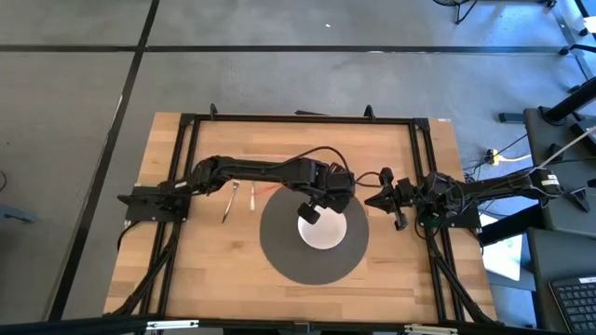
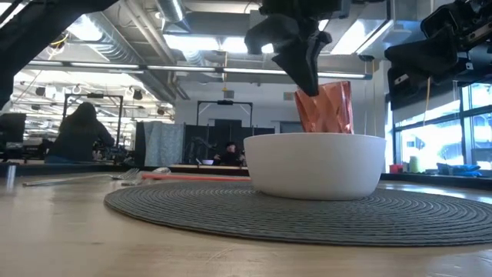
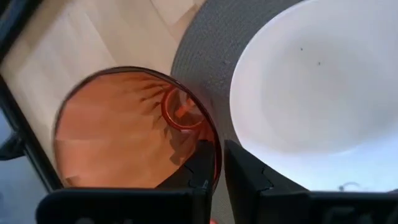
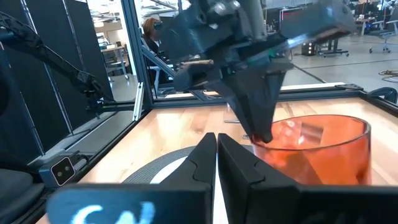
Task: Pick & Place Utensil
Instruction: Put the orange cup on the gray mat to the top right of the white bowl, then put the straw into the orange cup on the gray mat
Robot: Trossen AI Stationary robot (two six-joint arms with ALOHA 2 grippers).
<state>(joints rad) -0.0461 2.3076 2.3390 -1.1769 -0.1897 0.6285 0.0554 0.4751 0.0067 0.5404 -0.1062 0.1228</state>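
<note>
An orange see-through cup [image 3: 124, 137] is held up just beyond the white bowl [image 2: 315, 165], on the bowl's far side, with its base hidden behind the bowl in the low view. My left gripper [image 3: 219, 155] is shut on the cup's rim. The cup [image 4: 323, 149] and the left gripper [image 4: 258, 124] also show in the right wrist view. The bowl [image 1: 321, 228] sits on a round grey mat [image 1: 279, 251]. A silver utensil [image 1: 228, 202] and a red-handled one [image 1: 251, 195] lie on the wood left of the mat. My right gripper [image 4: 216, 149] waits shut, right of the bowl. My left gripper pinches the cup's rim [image 3: 216, 146] on the side nearest the bowl, one finger [image 3: 196, 171] inside the cup and one finger [image 3: 249, 177] outside. The fingers come from above, pointing down. The cup hangs upright; whether its base touches the mat I cannot tell.
A black frame [image 1: 298, 118] runs around the wooden table. The utensils [image 2: 92, 178] lie flat near the mat's left edge. Bare wood [image 1: 223, 270] lies near and left of the mat. People sit in the room beyond the table.
</note>
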